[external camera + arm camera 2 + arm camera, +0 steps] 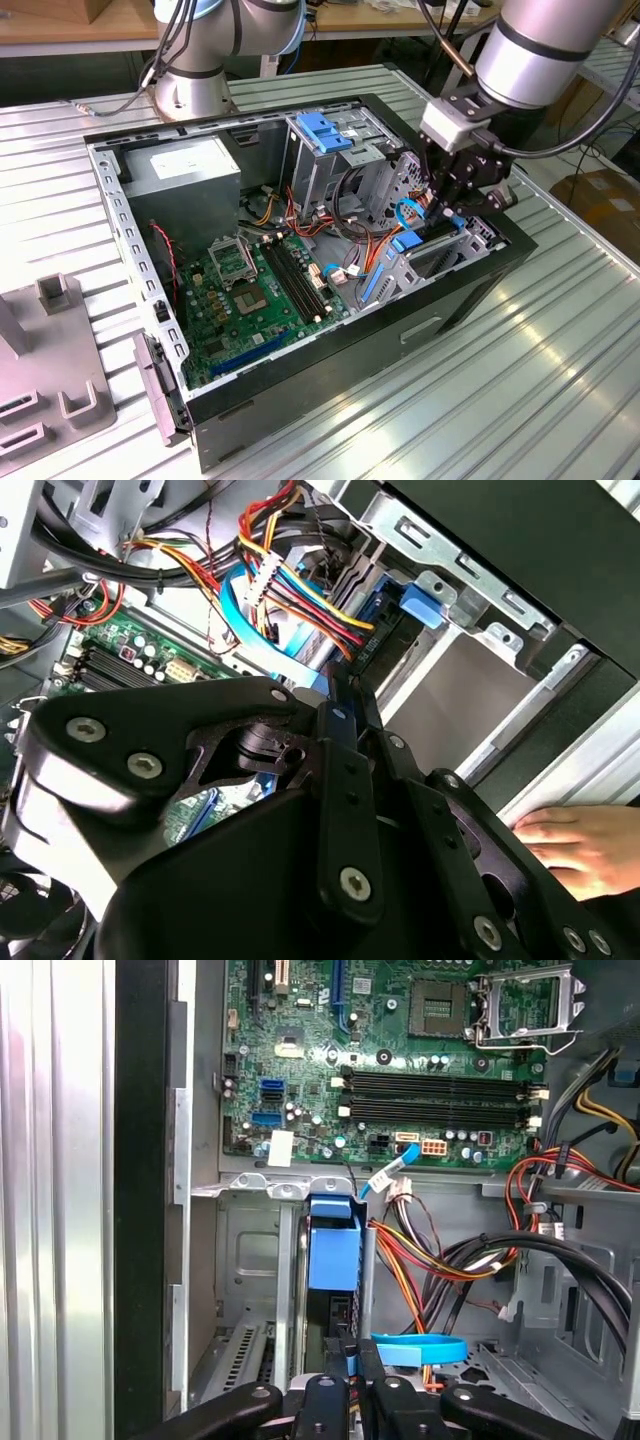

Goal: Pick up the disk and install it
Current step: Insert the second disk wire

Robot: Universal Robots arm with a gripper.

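Note:
The disk [333, 1250] stands on edge in a metal bay slot of the open computer case [330, 375], and its blue plastic frame faces the first wrist view. In the second wrist view the blue tab of the disk [420, 605] sits in the bay's mouth. My gripper [447, 210] hangs over that bay at the exterior view's right. Its black fingers lie close together in both wrist views, and the gripper [358, 1360] has its tips at the disk's near end. The gripper [345, 695] pinches the disk's blue plastic frame.
Coloured cables [450, 1260] and a blue ribbon [420, 1348] crowd the space beside the bay. The motherboard [250, 290], a grey metal box [185, 175] and a blue-topped cage [325, 135] fill the case. A person's hand [580, 845] rests outside the case wall. A grey fixture [50, 370] lies on the exterior view's left.

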